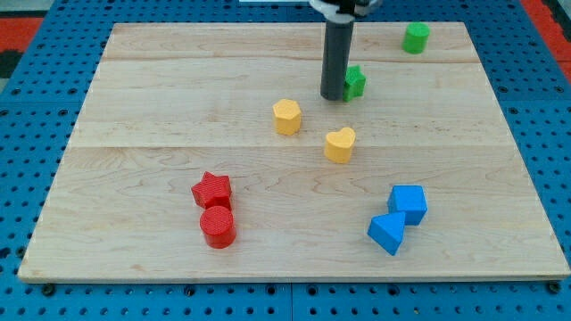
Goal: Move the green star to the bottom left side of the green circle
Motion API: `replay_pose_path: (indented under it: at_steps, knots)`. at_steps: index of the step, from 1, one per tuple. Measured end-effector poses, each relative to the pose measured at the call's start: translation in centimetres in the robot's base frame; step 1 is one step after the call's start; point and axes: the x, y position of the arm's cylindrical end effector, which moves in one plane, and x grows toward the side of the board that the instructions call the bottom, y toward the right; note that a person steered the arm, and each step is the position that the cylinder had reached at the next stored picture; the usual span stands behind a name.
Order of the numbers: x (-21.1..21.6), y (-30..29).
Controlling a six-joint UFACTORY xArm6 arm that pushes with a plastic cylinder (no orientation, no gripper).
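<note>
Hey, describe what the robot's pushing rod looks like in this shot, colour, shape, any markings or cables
It is a straight, dark grey to black cylindrical rod, smooth, with no visible markings. At the view's top it enters a black collar with a white part, mostly cut off by the frame. No cables show. My tip is blunt and flat, resting on the wooden board just left of the green star.

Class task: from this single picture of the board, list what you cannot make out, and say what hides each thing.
- Camera view: the green star is partly hidden on its left by the rod; whether my tip touches it cannot be told.
- Camera view: the arm above the rod is cut off by the view's top edge.
</note>
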Motion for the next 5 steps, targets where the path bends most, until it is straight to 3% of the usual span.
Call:
replay_pose_path:
  at_steps: [3,5]
  knots:
    - [1.2,4.3]
    - [-2.0,5.6]
